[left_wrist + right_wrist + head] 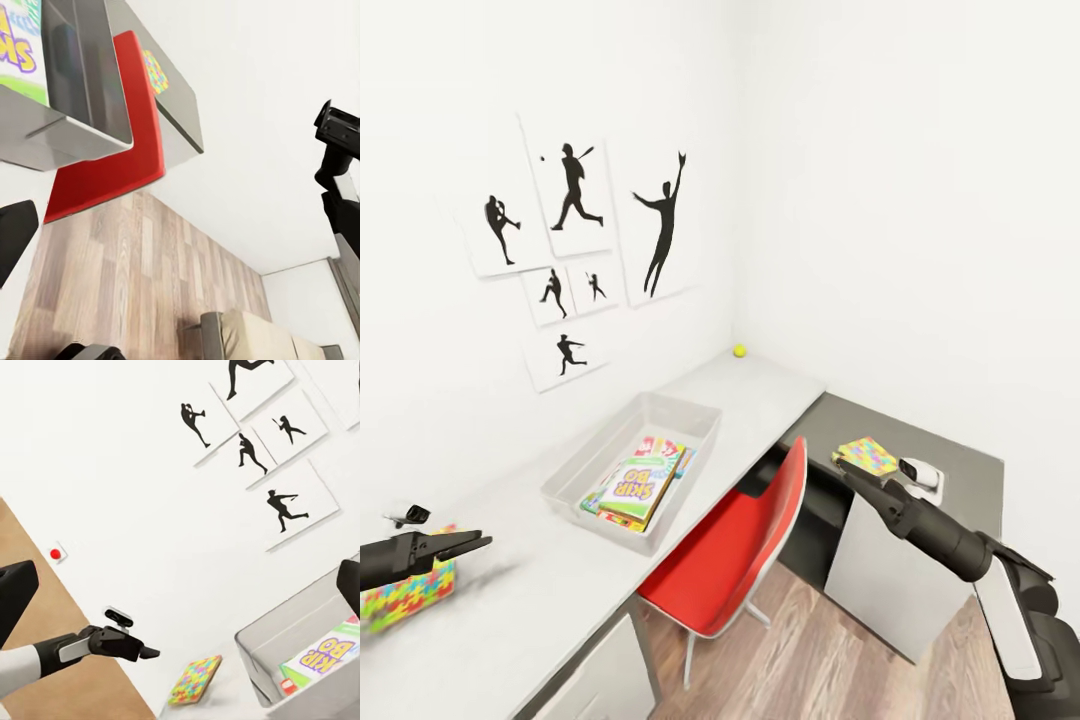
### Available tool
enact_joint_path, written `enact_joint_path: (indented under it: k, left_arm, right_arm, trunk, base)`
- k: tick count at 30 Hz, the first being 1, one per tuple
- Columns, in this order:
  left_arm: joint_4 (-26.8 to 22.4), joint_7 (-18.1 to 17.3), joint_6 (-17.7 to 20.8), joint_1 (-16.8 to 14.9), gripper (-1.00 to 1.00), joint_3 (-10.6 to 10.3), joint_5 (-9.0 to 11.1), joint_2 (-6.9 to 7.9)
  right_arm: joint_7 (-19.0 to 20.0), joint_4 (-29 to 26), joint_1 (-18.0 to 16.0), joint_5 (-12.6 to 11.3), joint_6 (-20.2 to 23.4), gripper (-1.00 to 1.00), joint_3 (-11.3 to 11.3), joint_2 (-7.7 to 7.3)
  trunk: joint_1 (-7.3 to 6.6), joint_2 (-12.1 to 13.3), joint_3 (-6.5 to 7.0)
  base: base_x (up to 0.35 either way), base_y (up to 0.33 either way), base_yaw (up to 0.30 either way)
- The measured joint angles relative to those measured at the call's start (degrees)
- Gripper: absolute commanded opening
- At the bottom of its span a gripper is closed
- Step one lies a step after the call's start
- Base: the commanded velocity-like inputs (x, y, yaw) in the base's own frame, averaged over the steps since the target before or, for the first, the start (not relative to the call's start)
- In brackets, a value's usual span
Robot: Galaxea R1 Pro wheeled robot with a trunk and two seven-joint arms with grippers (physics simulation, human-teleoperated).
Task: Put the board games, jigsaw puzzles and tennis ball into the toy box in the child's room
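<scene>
The pale grey toy box (565,470) stands on the long table (760,385) with board games (638,485) lying inside it. In the far corner of the table rests the yellow tennis ball (739,350). One jigsaw puzzle (402,597) lies at the table's near left end, just under my left gripper (478,545), which is open and empty. The other jigsaw puzzle (866,454) lies on the dark cabinet top. My right gripper (843,466) hovers well short of it, open, nothing between its fingers (15,600). The right wrist view shows the left puzzle (195,679) and the box (292,637).
A red chair (735,540) is pushed under the table between box and cabinet. Silhouette posters (575,230) hang on the left wall. Wood floor (840,660) lies below. In the left wrist view the bed (255,337) shows beyond the floor.
</scene>
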Motion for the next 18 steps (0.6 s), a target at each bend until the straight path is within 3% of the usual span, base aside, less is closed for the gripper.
enact_joint_path:
  k: [10,18]
  left_arm:
    - [0.00,0.00,-0.01,0.00,1.00,0.00,0.03,-0.26]
    - [0.00,0.00,-0.05,0.00,1.00,0.00,0.03,-0.29]
  right_arm:
    - [-1.30,-0.73,0.00,0.13,0.07,1.00,0.24,0.26]
    - [-2.07,-0.73,0.00,0.10,0.17,1.00,0.41,0.31]
  trunk:
    - [-0.01,0.01,0.95]
    - [0.01,0.01,1.71]
  base:
    - [-0.069,0.165,0.124]
    - [-0.237,0.152,0.129]
